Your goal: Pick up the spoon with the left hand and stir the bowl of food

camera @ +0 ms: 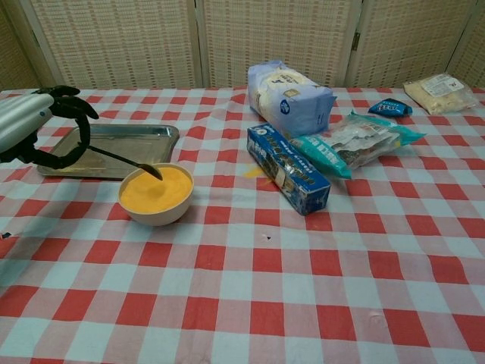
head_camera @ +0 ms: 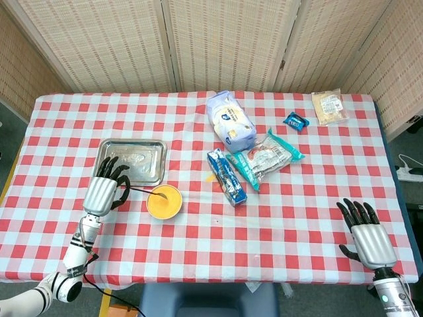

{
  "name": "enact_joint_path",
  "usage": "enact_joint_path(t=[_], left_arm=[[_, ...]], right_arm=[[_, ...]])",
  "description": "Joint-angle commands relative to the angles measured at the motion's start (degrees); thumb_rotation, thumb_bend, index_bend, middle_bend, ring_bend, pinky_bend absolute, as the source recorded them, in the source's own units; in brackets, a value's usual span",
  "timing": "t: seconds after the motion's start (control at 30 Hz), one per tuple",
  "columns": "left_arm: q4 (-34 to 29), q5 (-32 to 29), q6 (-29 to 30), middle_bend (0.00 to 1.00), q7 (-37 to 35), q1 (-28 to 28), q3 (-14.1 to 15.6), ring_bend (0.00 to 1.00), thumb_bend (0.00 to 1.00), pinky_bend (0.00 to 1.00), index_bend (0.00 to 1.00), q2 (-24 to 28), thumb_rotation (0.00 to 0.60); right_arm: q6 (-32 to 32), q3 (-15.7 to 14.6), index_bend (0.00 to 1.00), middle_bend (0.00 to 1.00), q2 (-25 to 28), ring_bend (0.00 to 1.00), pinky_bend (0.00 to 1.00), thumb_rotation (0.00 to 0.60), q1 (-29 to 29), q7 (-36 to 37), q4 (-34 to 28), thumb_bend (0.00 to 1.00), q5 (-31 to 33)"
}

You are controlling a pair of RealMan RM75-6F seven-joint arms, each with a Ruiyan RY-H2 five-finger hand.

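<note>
My left hand (head_camera: 106, 187) (camera: 34, 125) grips the dark handle of a thin spoon (camera: 125, 160) (head_camera: 140, 191) at the left of the table. The spoon slants down to the right, and its tip sits at the far rim of the bowl (camera: 156, 195) (head_camera: 164, 201), touching the yellow food. The pale bowl stands just in front of the metal tray (head_camera: 132, 160) (camera: 114, 148). My right hand (head_camera: 369, 234) hovers near the table's front right edge in the head view, fingers spread, holding nothing.
A blue box (camera: 288, 168) lies right of the bowl, with a teal snack pack (camera: 352, 144) and a white-blue bag (camera: 288, 97) behind it. A small blue packet (head_camera: 295, 121) and a beige pack (head_camera: 330, 107) lie at the far right.
</note>
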Motion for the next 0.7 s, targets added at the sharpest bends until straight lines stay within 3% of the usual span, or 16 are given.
enact_joint_path(t=[0.03, 0.4, 0.7], left_arm=[[-1.87, 0.44, 1.16, 0.24, 0.40, 1.32, 1.00, 0.01, 0.72, 0.00, 0.83, 1.43, 0.600], [-3.15, 1.44, 1.23, 0.24, 3.22, 3.02, 3.42, 0.01, 0.72, 0.00, 0.82, 2.18, 0.600], [0.86, 0.75, -0.14, 0.24, 3.36, 1.28, 1.77, 0.01, 0.72, 0.00, 0.83, -1.14, 0.600]], right_arm=[[0.11, -0.23, 0.00, 0.00, 0.07, 0.00, 0.00, 0.600, -0.05, 0.04, -0.15, 0.12, -0.42], [0.63, -0.76, 0.00, 0.00, -0.02, 0.00, 0.00, 0.600, -0.24, -0.21, -0.48, 0.12, -1.71], [0.25, -0.52, 0.00, 0.00, -0.07, 0.00, 0.00, 0.600, -0.12, -0.26, -0.30, 0.12, -1.05]])
